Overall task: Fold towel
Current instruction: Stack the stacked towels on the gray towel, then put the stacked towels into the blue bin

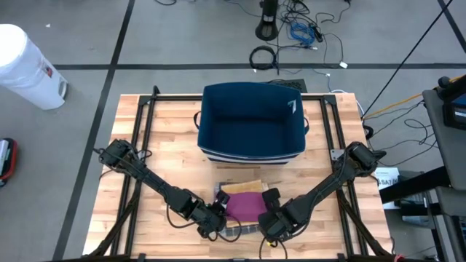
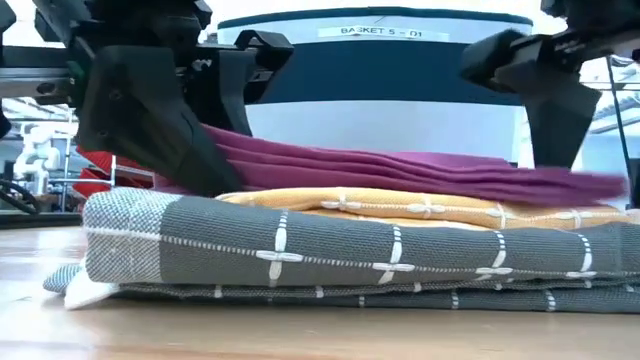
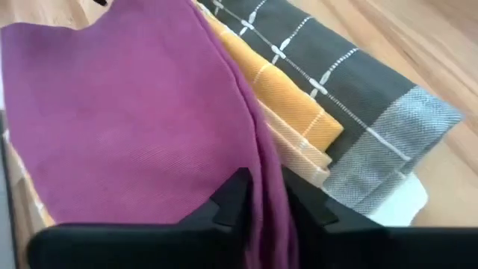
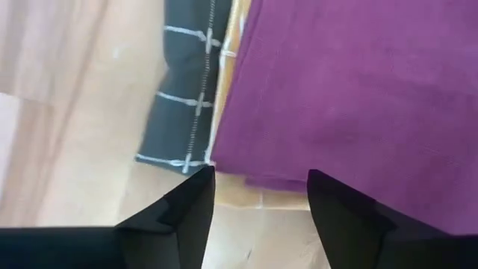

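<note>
Three folded towels lie stacked near the table's front middle: a grey checked towel (image 2: 300,250) at the bottom, a yellow towel (image 2: 400,205) on it, and a purple towel (image 1: 244,205) on top. My left gripper (image 3: 267,196) is at the stack's left near corner, with the purple towel's edge between its fingers. My right gripper (image 4: 261,190) hangs open over the stack's right near corner, its fingers just short of the purple towel (image 4: 358,90), nothing between them. My left gripper pinches the purple towel's left edge (image 3: 263,172) between its two fingers, near the near corner. The fingers slant down from the table's left near side. The edge stands up as a narrow ridge between them; the rest of the towel lies flat on the yellow towel.
A dark blue basket (image 1: 251,120) stands behind the stack at the table's far middle. Black frame rails (image 1: 138,145) run along the table's sides. Bare wood shows to the left and right of the stack. A white bin (image 1: 25,65) stands on the floor, off the table's left.
</note>
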